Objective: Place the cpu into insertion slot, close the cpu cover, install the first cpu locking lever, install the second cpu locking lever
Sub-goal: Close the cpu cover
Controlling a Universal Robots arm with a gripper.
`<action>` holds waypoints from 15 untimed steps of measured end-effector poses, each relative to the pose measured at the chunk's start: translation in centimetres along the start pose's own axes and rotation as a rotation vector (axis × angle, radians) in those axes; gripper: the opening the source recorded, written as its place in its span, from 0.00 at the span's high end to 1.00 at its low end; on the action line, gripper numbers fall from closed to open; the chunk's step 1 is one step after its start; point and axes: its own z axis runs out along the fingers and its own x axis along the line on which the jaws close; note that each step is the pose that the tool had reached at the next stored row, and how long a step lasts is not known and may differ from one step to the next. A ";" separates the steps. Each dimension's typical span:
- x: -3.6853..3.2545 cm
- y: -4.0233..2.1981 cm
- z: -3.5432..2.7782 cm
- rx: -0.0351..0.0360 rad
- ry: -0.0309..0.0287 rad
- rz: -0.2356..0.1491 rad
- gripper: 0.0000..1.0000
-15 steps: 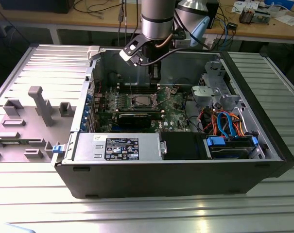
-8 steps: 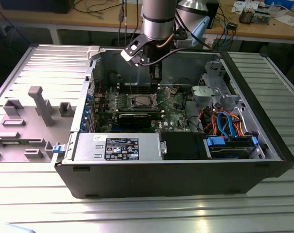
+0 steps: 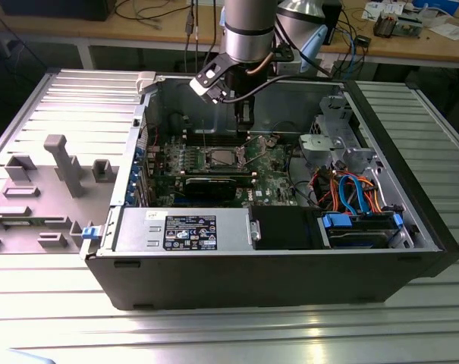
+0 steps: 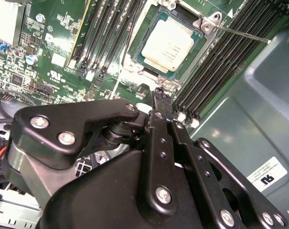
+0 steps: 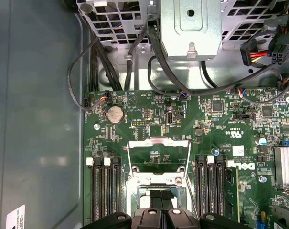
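Note:
The cpu (image 4: 167,42), a square chip with a silver top, lies in the insertion slot (image 4: 140,61) on the green board. The cpu cover (image 5: 158,142), a thin silver frame with a window, stands swung up and away from the slot (image 5: 156,191). One thin locking lever (image 4: 242,34) sticks out over the memory slots. My gripper (image 4: 157,94) hangs just off one edge of the slot with its black fingers together and nothing between them. In the exterior view the gripper (image 3: 244,125) reaches down into the open computer case above the slot (image 3: 220,158).
Black memory slots (image 5: 105,191) flank the socket on both sides. A grey power box (image 3: 185,231) and a drive bay with blue and orange cables (image 3: 350,197) fill the case's near side and the exterior view's right. Case walls (image 3: 146,114) surround the board.

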 end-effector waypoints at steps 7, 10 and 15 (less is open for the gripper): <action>0.00 0.27 0.01 0.0000 -0.0001 0.000 0.89; 0.00 0.36 0.01 0.0001 -0.0001 0.000 0.89; 0.01 0.50 0.02 0.0001 -0.0001 0.000 0.89</action>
